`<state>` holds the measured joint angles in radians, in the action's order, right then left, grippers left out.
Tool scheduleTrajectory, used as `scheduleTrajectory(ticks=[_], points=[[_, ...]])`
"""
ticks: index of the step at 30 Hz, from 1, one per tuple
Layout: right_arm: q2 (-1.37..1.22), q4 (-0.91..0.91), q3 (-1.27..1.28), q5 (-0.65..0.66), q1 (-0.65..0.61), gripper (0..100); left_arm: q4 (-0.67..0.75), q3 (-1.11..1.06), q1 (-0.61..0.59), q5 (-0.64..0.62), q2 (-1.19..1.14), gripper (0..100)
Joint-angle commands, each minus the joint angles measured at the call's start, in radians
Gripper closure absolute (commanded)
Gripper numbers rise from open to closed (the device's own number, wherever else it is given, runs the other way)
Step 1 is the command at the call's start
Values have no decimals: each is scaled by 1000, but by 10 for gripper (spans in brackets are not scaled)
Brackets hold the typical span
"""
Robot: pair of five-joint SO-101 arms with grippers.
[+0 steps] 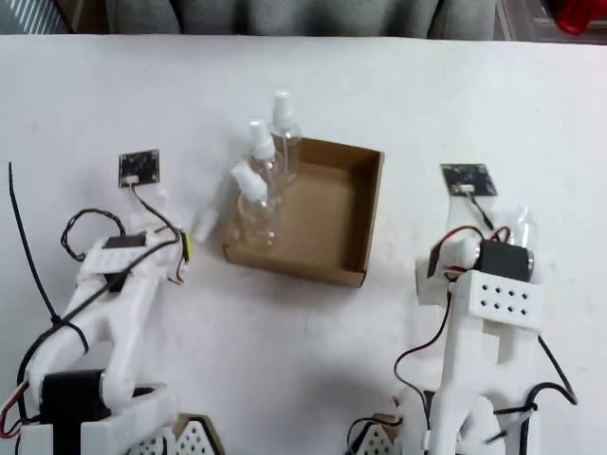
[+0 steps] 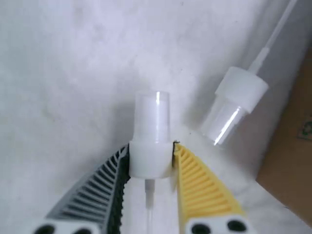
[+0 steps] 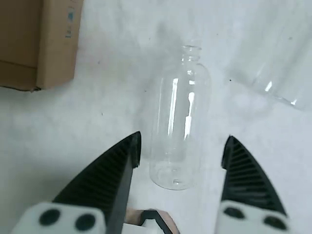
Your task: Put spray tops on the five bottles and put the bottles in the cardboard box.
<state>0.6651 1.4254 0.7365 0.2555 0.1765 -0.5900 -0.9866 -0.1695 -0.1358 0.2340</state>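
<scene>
Capping step, apparently three bottles of five done. The left hand point(image 2: 151, 152) is clenched on a spray top point(image 2: 152, 129), its tube trailing back between the fingers; a spare top point(image 2: 234, 105) lies just beside it on the desk point(image 1: 303, 360). The right hand point(image 3: 183, 142) is spread wide astride an uncapped bottle point(image 3: 181, 107) lying flat, touching neither side. Three capped bottles point(image 1: 256, 204) stand at the cardboard box point(image 1: 332, 218) wall nearest the left arm. Next, probably: grip the bottle, stand it up, thread the tube into its neck.
</scene>
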Motion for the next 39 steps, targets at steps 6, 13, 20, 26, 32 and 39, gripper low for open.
scheduleTrajectory(ticks=[6,13,20,26,32,39], points=[[-140,-171,2,-11,54,763,25,5,15,3,48,978],[-308,-163,-77,-17,19,762,25,5,15,3,48,978],[-381,-176,-83,-26,-13,762,25,5,15,3,48,978],[-426,-200,-83,-69,-13,762,25,5,15,3,48,978],[-426,-248,-81,-64,-13,762,25,5,15,3,48,978],[-427,-269,-77,-64,-13,765,25,5,15,3,48,978]])
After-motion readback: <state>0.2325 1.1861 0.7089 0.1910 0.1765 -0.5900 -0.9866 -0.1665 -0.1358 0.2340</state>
